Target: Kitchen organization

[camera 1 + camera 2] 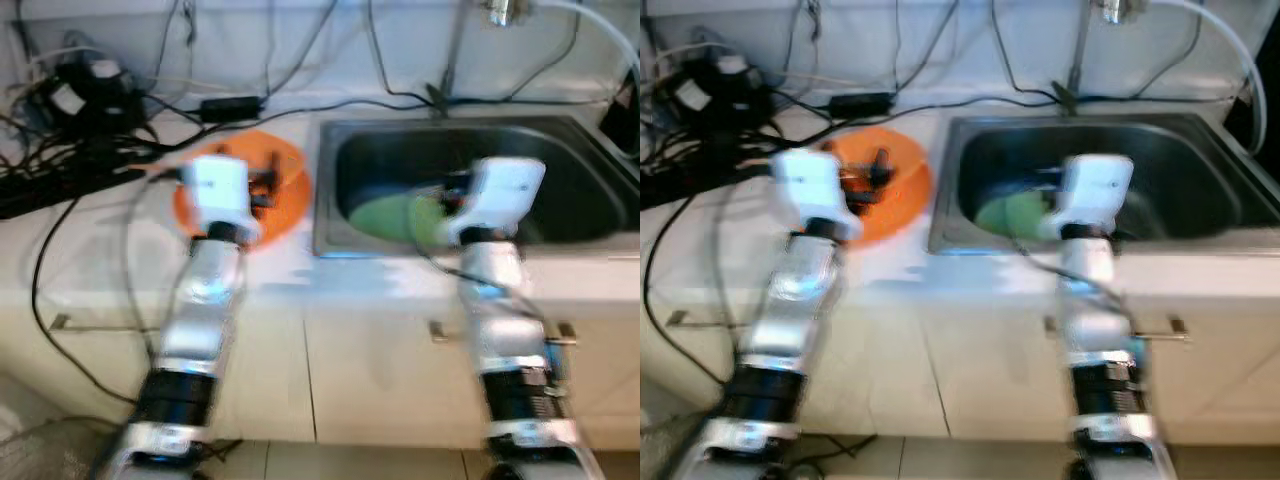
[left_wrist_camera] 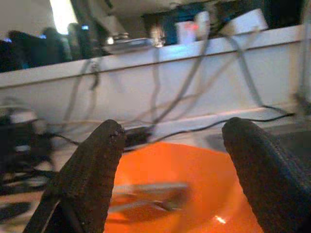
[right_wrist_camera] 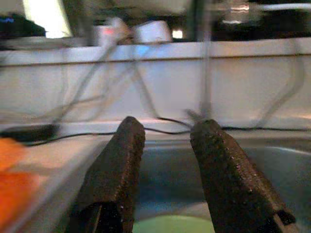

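Note:
An orange bowl (image 1: 287, 163) sits on the white counter just left of the steel sink (image 1: 580, 190). Blurred utensils (image 2: 146, 191) lie inside the bowl. My left gripper (image 2: 175, 128) hovers over the bowl's near side, open, with nothing between its fingers. A light green plate or bowl (image 1: 385, 215) lies in the left part of the sink basin. My right gripper (image 3: 167, 126) is held above the sink's front edge near that green item (image 3: 175, 225), its fingers open with a narrower gap and empty. The head views are blurred.
Black cables and power adapters (image 1: 90, 85) clutter the counter's back left and trail over its front edge. A faucet (image 1: 500, 12) stands behind the sink. Cabinet doors with handles (image 1: 62, 322) are below the counter, above tiled floor.

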`<state>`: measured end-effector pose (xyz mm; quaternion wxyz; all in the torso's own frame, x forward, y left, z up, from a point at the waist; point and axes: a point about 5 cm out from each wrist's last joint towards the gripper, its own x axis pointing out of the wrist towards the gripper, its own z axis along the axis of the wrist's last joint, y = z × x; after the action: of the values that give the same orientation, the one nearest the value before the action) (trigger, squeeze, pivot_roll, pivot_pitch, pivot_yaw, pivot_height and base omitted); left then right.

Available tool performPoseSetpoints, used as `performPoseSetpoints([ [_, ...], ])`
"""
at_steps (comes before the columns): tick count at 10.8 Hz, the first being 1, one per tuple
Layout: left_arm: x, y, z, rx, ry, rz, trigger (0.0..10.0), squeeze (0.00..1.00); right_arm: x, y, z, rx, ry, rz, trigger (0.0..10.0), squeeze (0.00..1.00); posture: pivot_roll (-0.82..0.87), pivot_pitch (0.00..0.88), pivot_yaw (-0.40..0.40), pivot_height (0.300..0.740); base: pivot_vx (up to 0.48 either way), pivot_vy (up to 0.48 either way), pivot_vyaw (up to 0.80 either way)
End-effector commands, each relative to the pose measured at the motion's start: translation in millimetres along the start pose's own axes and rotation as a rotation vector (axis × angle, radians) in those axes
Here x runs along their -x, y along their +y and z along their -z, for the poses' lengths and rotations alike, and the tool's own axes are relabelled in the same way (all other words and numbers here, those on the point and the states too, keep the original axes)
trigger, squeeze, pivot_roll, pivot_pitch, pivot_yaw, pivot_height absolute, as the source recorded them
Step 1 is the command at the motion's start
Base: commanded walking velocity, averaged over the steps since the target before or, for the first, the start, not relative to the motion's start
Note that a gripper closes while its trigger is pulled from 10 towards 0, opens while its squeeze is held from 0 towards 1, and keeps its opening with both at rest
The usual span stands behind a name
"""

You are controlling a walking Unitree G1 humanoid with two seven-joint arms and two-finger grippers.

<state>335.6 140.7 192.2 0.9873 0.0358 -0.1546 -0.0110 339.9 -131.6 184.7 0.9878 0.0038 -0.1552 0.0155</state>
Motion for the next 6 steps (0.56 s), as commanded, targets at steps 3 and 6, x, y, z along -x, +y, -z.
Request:
performPoseSetpoints([
  [3,-1.3,-8.6,-4.0,0.006,-0.012,0.017,10.0,0.00,-1.2,-9.9,-1.6,0.016,-0.003,0.026,10.0,0.00,0.05,0.000,0.070,0.740,0.356,0.000,0.00],
  [6,0.4,-8.3,-5.2,0.003,-0.026,0.019,10.0,0.00,-0.5,-9.1,-1.0,0.015,0.000,0.023,10.0,0.00,0.05,0.000,0.067,0.740,0.240,0.000,0.00],
])
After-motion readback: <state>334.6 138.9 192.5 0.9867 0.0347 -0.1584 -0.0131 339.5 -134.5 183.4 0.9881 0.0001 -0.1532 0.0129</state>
